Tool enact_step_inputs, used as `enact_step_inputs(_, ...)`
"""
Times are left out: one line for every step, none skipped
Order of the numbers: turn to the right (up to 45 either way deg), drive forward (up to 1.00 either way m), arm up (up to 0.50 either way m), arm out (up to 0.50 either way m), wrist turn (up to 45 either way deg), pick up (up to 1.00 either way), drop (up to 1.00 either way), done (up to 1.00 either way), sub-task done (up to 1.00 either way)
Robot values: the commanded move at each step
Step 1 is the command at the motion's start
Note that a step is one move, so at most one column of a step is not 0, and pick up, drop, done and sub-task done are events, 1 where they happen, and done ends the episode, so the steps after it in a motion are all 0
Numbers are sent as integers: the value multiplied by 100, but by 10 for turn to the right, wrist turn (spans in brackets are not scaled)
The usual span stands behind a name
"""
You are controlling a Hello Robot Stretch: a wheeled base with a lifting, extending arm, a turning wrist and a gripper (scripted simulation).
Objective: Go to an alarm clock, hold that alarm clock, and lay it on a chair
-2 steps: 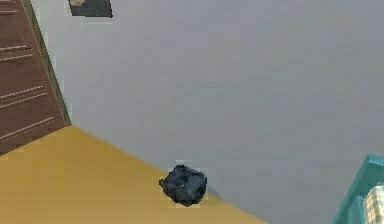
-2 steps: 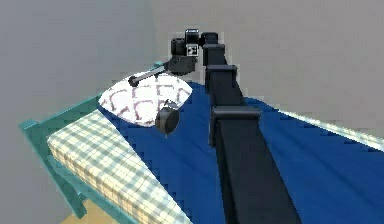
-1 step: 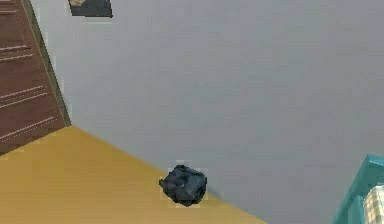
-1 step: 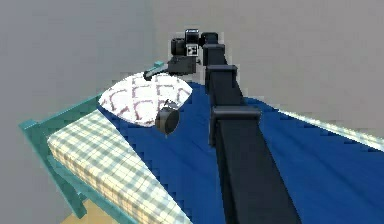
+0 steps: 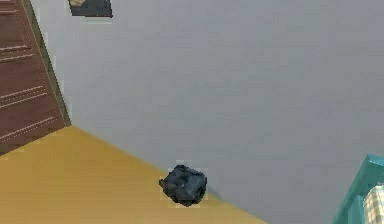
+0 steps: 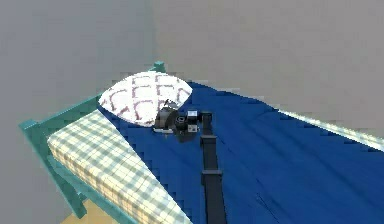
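Our end effector (image 6: 163, 116) sits at the far end of the arm (image 6: 210, 170), out over the bed (image 6: 45, 140). We cannot tell whether its fingers are spread or pressed together. The patterned pillow (image 6: 130, 95) and the blue blanket (image 6: 270, 145) lie right behind its tip, so we also cannot tell whether it holds anything. We cannot place the alarm clock with certainty. The dark mass at the tip, where the pillow meets the blanket, may be the end effector's own body or may include the clock.

In the forward view a dark lump (image 5: 184, 185) lies on the floor (image 5: 80, 180), against the wall (image 5: 220, 80). Its shape does not read clearly as a clock.

We judge an alarm clock to be light, stiff and hard-shelled, with a smooth casing that could slip and a face that could crack. We would take it across the sides of its body, not by the face or any small knobs. On soft bedding it may tip or sink when nudged, so we would approach gently.
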Motion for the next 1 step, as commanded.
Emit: enact_step_inputs(0, 0, 0, 0, 0, 100, 0, 0, 0)
